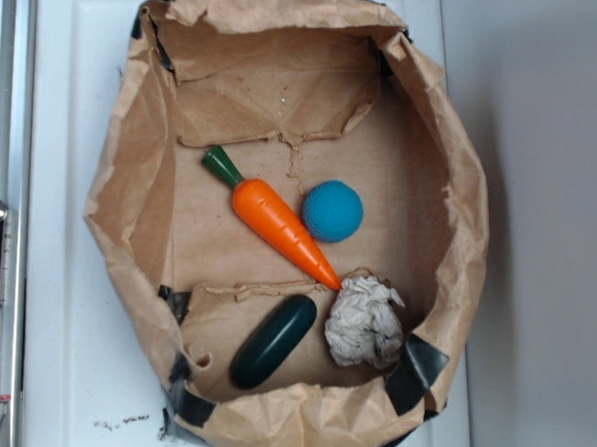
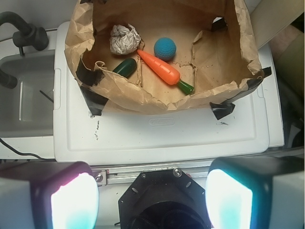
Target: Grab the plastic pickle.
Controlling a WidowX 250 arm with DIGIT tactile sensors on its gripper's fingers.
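Note:
The plastic pickle (image 1: pixel 273 341) is a glossy, very dark green oblong lying on the floor of a brown paper bag (image 1: pixel 131 175), near its lower edge in the exterior view. In the wrist view only part of the pickle (image 2: pixel 125 67) shows behind the bag's near wall. My gripper (image 2: pixel 151 198) is open, its two fingers wide apart at the bottom of the wrist view with nothing between them. It hangs well short of the bag, over the robot's base. The gripper does not show in the exterior view.
An orange carrot (image 1: pixel 279 220) with a green top lies diagonally above the pickle. A blue ball (image 1: pixel 332 210) sits beside the carrot and a crumpled paper wad (image 1: pixel 365 322) lies right of the pickle. The bag stands on a white lid (image 2: pixel 162 133). A grey tub (image 2: pixel 24 95) is at left.

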